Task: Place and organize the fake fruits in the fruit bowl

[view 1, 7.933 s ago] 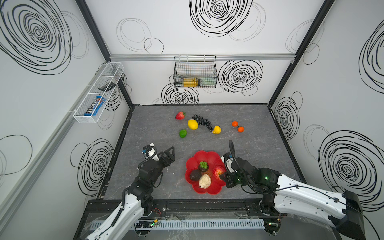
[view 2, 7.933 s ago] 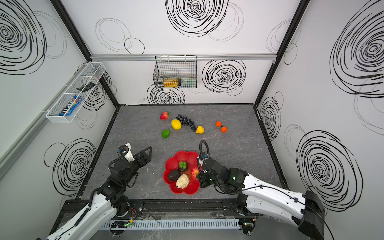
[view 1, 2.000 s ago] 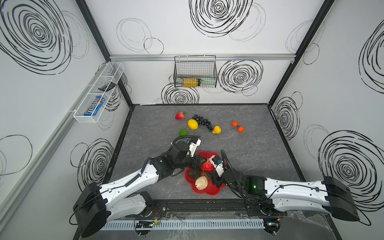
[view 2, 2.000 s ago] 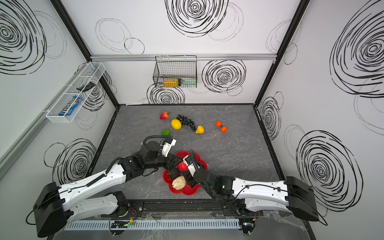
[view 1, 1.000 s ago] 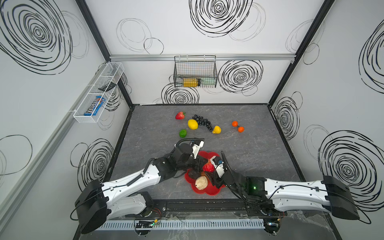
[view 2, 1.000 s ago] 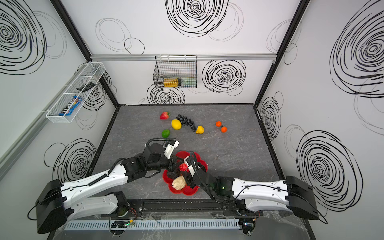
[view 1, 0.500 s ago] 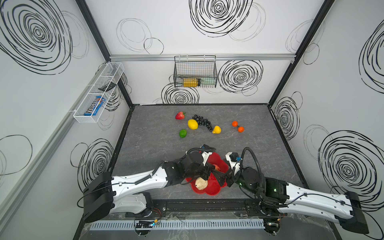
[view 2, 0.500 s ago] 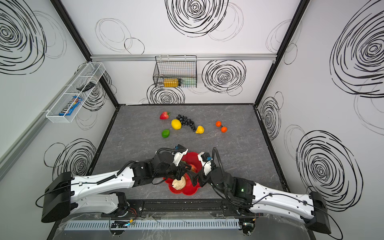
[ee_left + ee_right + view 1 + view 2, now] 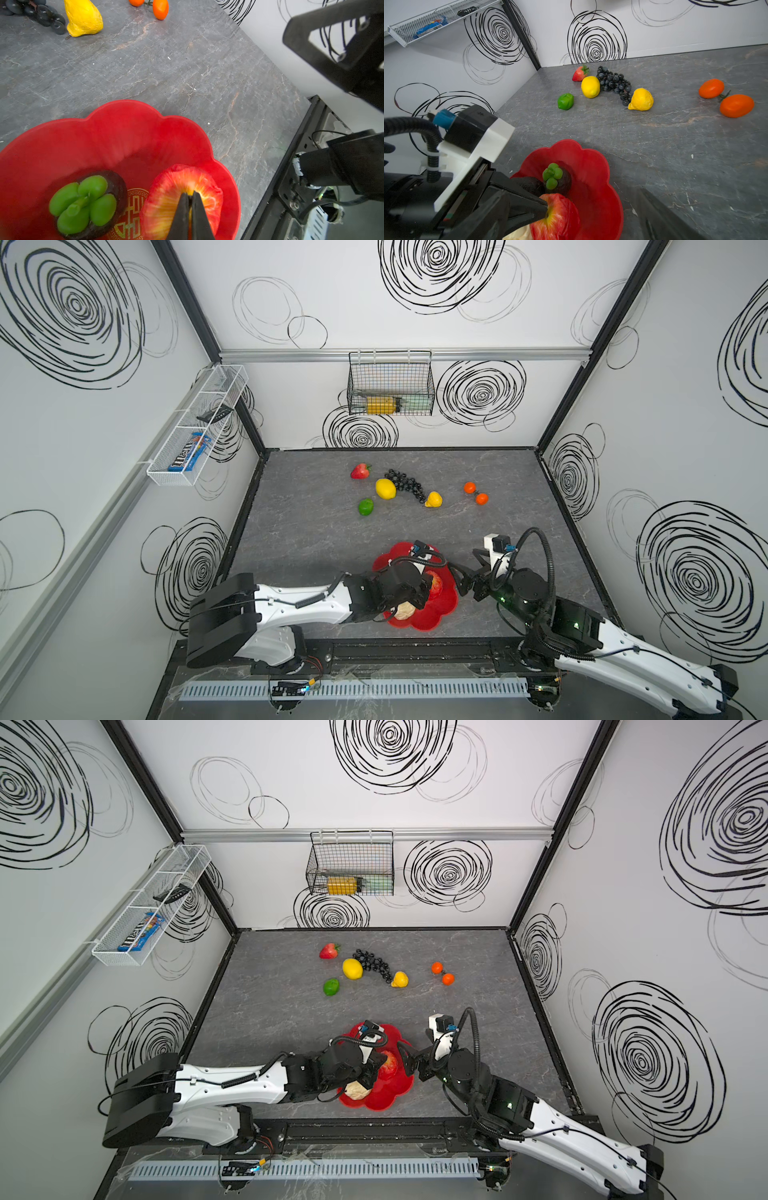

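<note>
Change: since half a second ago my right gripper [image 9: 464,581] has backed off the fruit bowl [image 9: 436,619] and now sits just beside its right rim; the red apple [image 9: 437,584] stays in the bowl
Right pincer: jaws spread wide, nothing between them, apart from the apple
Left pincer: my left gripper [image 9: 190,195] is pressed together, tips set in the apple's stem hollow; I can't tell if they pinch a stem
Apple place: right part of the bowl, next to the mangosteen [image 9: 87,203], with the beige lumpy fruit [image 9: 405,610] nearer me
Apple heading: stem hollow tilted up toward my left arm; it is round, so I see no long axis
Loose fruit: strawberry [image 9: 360,471], lemons [image 9: 385,488], black grapes [image 9: 405,485], small green fruit [image 9: 365,506] and orange tomatoes lie at the far end, well apart from the bowl
</note>
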{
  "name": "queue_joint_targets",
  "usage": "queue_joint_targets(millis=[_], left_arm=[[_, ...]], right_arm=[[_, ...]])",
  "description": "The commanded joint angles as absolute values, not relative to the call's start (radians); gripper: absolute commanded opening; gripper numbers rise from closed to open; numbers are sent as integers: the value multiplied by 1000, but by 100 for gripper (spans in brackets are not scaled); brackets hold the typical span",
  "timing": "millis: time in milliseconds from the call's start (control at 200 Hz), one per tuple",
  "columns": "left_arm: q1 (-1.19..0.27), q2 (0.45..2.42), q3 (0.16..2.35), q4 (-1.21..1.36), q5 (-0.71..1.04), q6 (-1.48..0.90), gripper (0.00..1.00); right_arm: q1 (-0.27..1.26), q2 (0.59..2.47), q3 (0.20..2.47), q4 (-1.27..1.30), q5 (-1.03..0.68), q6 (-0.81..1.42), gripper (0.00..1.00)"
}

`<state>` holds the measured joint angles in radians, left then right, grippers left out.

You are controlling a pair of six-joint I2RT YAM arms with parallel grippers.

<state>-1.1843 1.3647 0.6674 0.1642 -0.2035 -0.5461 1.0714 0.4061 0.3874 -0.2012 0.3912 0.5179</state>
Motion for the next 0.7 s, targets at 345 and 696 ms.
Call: queue_joint_targets(millis=[345,696], left_arm=[[-1195,1452,634,280,-268,-568,5],[-1199,1436,624,245,-269,-572,13]], right_arm=[[1055,417,369,-174,346,528,97],[1043,433,375,-181,339,519,97]])
